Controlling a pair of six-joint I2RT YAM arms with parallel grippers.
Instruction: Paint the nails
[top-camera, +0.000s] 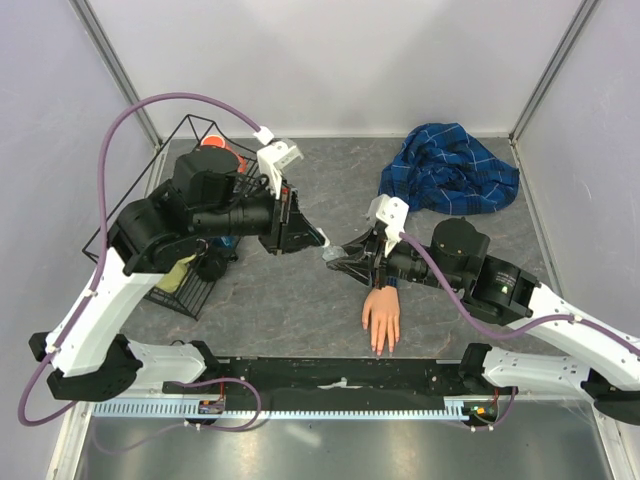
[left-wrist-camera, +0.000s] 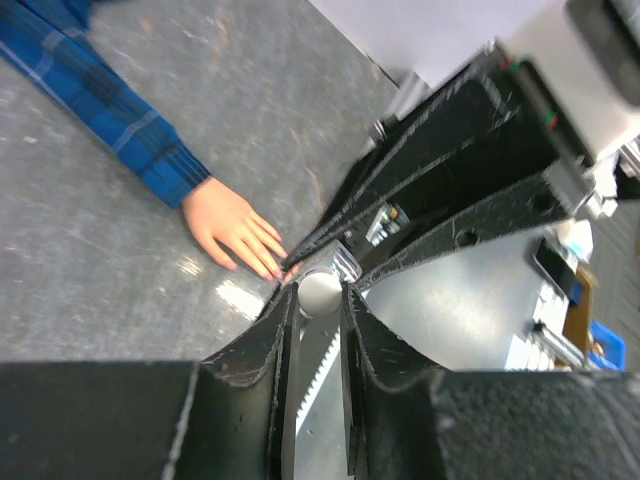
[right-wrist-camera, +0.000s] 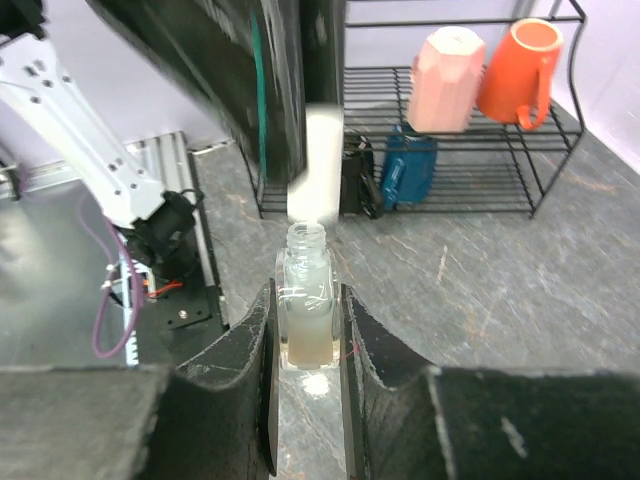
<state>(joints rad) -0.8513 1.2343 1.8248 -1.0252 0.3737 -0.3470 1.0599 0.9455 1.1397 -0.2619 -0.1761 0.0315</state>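
The nails (top-camera: 381, 346) tip a hand (top-camera: 381, 315) lying flat on the surface (top-camera: 300, 300), near the arms' bases. Above its wrist, the right fingers (right-wrist-camera: 262, 340) clamp a bottle (right-wrist-camera: 306, 320); the left fingers (left-wrist-camera: 275, 335) pinch its white cap (right-wrist-camera: 322, 160) just over the neck.

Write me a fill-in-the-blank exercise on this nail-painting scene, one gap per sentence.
1. The right gripper is shut on the small clear glass bottle, while the left gripper holds its ____ cap.
2. The pale peach mannequin hand lies on the grey table, fingers pointing ____ the arms' bases.
3. In the black wire rack, the orange mug stands beside a ____ faceted cup.
Missing words: white; toward; pink.
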